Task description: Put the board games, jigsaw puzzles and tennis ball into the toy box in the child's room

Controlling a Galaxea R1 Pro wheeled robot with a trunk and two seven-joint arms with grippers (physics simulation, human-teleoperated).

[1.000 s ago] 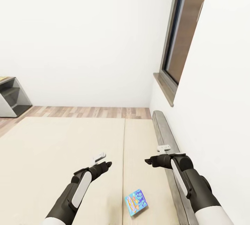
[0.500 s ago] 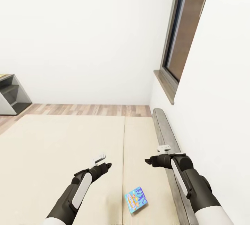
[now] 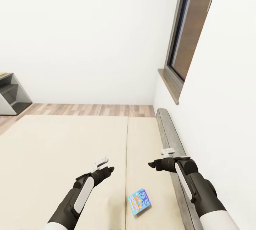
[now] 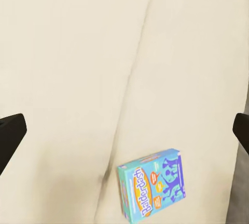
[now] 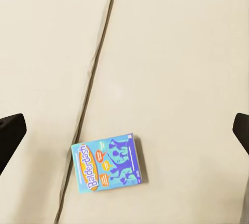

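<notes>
One small blue board game (image 3: pixel 139 201), a flat "Balderdash" box, lies flat on the bed (image 3: pixel 53 144) beside the mattress seam; it also shows as the box (image 4: pixel 151 184) in the left wrist view and the box (image 5: pixel 110 162) in the right wrist view. My left gripper (image 3: pixel 108 169) hovers over the mattress, up and left of the box. My right gripper (image 3: pixel 152 165) hangs beyond the box, near the headboard. Both are open with nothing between them; their dark fingertips (image 4: pixel 10 133) (image 5: pixel 10 130) stand wide apart at the wrist views' edges.
A low grey headboard (image 3: pixel 170 137) runs along the white wall on the right, under a dark-framed window (image 3: pixel 188 34) with a wooden sill. A grey shelf unit (image 3: pixel 12 93) stands at far left on the wood-plank floor (image 3: pixel 89 109) beyond the bed.
The whole picture has shifted slightly, so the camera has moved; the shelf and floor sit a little higher in view. Both arms hold the same pose and the box lies still.
</notes>
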